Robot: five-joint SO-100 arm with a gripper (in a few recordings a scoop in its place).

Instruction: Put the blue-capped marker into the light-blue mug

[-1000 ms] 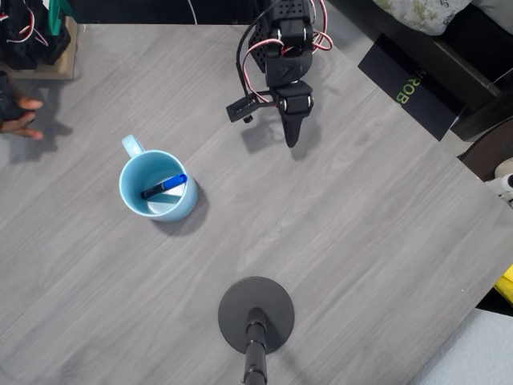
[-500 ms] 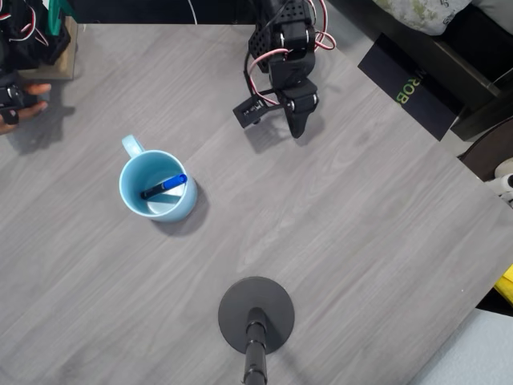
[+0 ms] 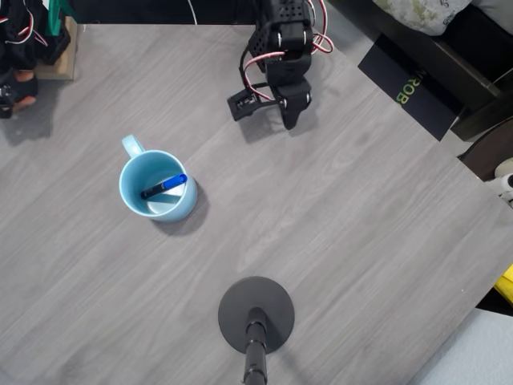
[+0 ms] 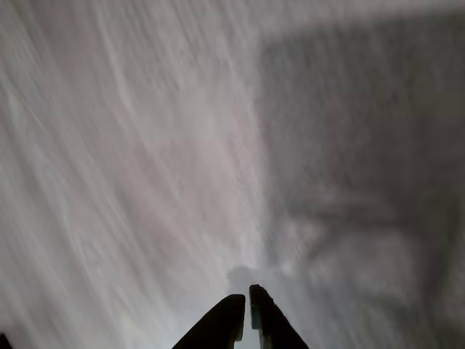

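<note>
The light-blue mug [image 3: 157,185] stands upright on the grey table, left of centre in the overhead view, its handle pointing up-left. The blue-capped marker [image 3: 164,186] lies slanted inside it, cap toward the right. My gripper [image 3: 288,123] is far up and to the right of the mug, near the table's back edge, shut with nothing in it. In the wrist view the two dark fingertips [image 4: 248,302] meet over blurred bare tabletop.
A black round stand base [image 3: 256,315] with a pole sits at the front centre. A dark box [image 3: 413,88] lies off the table's right edge. A person's hand [image 3: 18,88] rests at the far left edge by a wooden block.
The arm has drawn back toward the table's rear, the gripper tip moving down and folding in. The hand at the left edge has pulled back. Mug and marker have not moved.
</note>
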